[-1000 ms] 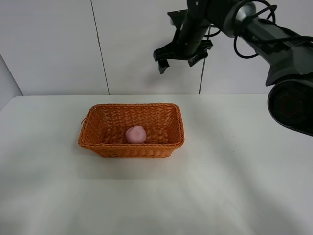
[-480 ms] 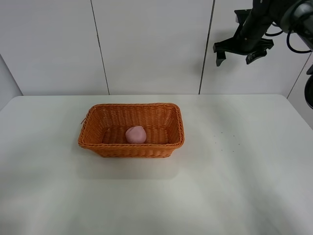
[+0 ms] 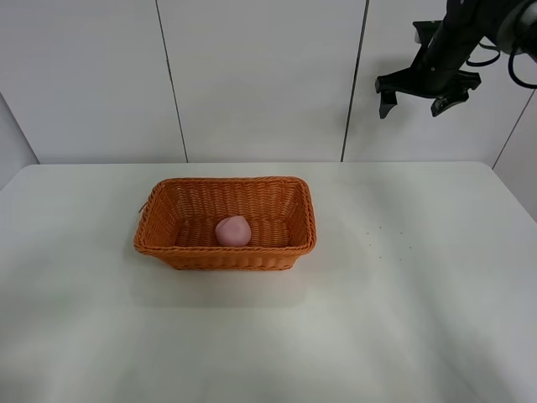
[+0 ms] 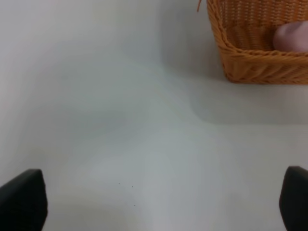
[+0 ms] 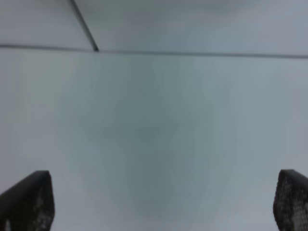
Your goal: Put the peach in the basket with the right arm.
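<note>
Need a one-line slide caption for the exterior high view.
Peach resting inside the wicker basket on the white table; right arm's tool raised high at the far right, open and empty.

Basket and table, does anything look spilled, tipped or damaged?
Nothing stands out. The wicker basket sits upright on the white table with the peach inside it, and nothing has spilled.

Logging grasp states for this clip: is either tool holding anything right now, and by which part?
Nothing is held. The right tool hangs open and empty high above the table; the left tool is open too. The peach lies in the basket.
</note>
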`<control>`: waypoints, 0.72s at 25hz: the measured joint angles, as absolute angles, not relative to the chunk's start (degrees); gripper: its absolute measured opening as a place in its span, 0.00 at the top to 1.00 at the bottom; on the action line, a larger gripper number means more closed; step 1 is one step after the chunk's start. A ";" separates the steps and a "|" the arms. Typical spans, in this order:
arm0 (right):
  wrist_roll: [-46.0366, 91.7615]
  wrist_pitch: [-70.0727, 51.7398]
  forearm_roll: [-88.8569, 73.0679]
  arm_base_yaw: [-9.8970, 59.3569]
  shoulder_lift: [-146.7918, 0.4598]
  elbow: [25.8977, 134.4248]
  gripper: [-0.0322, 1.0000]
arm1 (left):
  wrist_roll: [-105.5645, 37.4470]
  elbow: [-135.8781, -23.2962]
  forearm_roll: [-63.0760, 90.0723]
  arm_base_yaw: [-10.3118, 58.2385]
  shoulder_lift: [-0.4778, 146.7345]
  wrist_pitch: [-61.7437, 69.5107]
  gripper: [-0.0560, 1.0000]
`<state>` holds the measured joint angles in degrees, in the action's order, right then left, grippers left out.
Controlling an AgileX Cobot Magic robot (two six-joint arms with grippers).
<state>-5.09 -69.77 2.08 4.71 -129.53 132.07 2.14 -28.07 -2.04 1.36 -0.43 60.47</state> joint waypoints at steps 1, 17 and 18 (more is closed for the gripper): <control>-4.92 -69.77 2.08 4.71 -127.85 130.28 0.29 | 2.14 -28.07 -2.04 1.36 -0.43 60.47 0.01; -4.25 -69.57 2.13 4.71 -85.74 80.06 0.29 | 2.14 -28.07 -2.04 1.36 -0.43 60.47 0.01; -4.25 -69.57 2.13 4.71 -81.73 75.72 0.29 | 2.14 -28.07 -2.04 1.36 -0.43 60.47 0.01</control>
